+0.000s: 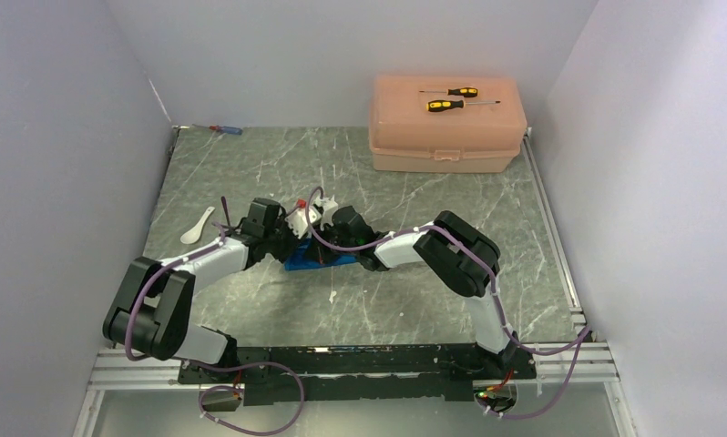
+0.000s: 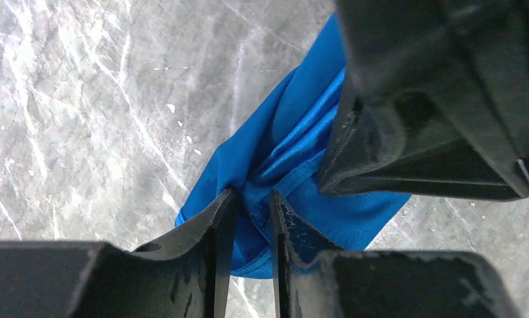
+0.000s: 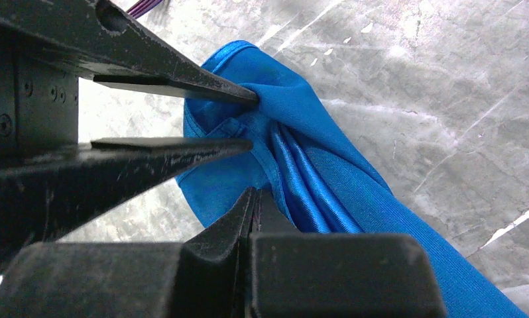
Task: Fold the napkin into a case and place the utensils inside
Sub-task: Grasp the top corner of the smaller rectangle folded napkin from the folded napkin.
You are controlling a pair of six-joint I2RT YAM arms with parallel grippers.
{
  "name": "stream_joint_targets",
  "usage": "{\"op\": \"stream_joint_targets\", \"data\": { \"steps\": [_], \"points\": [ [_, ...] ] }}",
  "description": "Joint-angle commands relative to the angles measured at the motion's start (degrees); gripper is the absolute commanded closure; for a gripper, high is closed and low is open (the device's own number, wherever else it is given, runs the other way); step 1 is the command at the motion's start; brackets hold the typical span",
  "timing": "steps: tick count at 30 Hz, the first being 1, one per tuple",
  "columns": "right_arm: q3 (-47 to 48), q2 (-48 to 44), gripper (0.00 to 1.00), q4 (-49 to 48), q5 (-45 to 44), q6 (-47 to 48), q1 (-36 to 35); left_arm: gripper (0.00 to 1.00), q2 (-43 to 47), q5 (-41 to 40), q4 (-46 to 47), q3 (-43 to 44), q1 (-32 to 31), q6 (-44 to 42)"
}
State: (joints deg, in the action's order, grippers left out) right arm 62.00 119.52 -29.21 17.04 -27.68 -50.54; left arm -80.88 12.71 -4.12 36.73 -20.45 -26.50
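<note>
Top view: both arms bend inward, wrists meeting over the bunched napkin (image 1: 319, 259) at the desk's (image 1: 414, 300) centre, with the spoon (image 1: 197, 225) at its 10 o'clock. Left wrist: left jaws slightly parted, a fold loose between them. Right wrist: right jaws pinched shut on the hem. Best to free the left fully before spreading the cloth flat.

The napkin (image 2: 295, 126) is bright blue all over, plain, and a bit shiny in its folds. The worktop (image 1: 414, 300) is grey like marble, with thin white lines. The box (image 1: 446, 137) is peach. Two screwdrivers (image 1: 442, 106) have yellow and black handles. A small screwdriver (image 1: 225, 130) is blue and red. The spoon (image 1: 196, 225) is white. The left gripper (image 2: 252, 202) and right gripper (image 3: 254, 195) are black. The cables (image 1: 342, 246) are purple.
</note>
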Motion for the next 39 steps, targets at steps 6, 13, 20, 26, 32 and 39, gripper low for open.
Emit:
{"op": "stream_joint_targets", "data": {
  "steps": [6,13,20,26,32,39],
  "points": [
    [-0.8,3.2,1.0,8.4,-2.2,1.2,0.5,0.96,-1.3,1.3,5.6,0.4,1.0,4.0],
    [0.5,3.3,1.0,10.6,-5.6,1.7,1.2,0.97,0.1,5.5,0.2,1.7,1.0,2.7],
    [2.0,3.1,1.0,12.4,-10.4,2.6,1.2,0.97,2.8,9.5,-6.9,2.9,0.4,-0.8],
    [2.0,2.0,1.0,11.8,-11.2,2.9,1.2,0.97,3.2,7.1,-7.8,1.6,0.3,-5.4],
    [0.9,1.7,1.0,10.6,-10.1,1.7,1.2,0.97,3.1,0.8,-3.8,1.4,1.4,-1.7],
    [0.2,2.2,1.0,9.3,-8.2,0.6,1.0,0.56,1.9,5.1,-0.3,2.5,2.0,2.5]
  ]
}}
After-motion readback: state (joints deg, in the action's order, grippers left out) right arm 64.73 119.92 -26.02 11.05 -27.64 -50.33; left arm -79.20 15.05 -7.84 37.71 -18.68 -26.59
